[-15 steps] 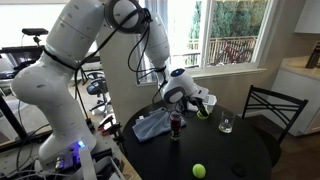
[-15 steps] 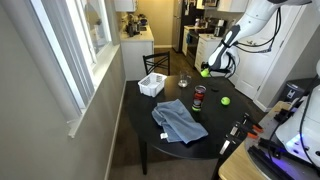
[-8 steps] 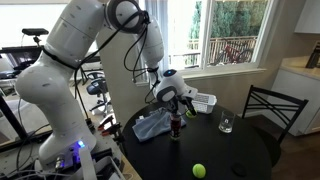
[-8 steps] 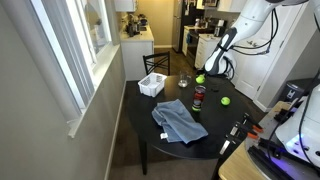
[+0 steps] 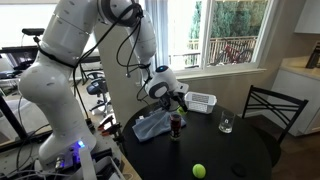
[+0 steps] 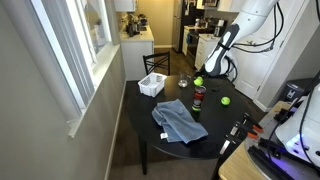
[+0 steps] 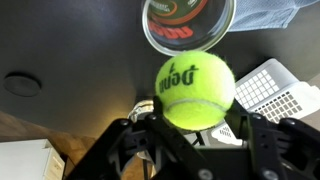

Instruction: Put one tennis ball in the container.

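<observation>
My gripper is shut on a yellow-green tennis ball and holds it above the round black table. In both exterior views the held ball hangs over the clear tennis ball can with red labelling. The white slotted basket lies to the right of the ball in the wrist view. It stands at the table's far edge by the window. A second tennis ball lies loose on the table.
A blue-grey cloth lies on the table next to the tennis ball can. A clear drinking glass stands apart. A black chair stands by the table. The table's rim is round.
The gripper has carried the ball sideways, from near the basket's end to above the tennis ball can, and a little lower. The grip has stayed shut.
</observation>
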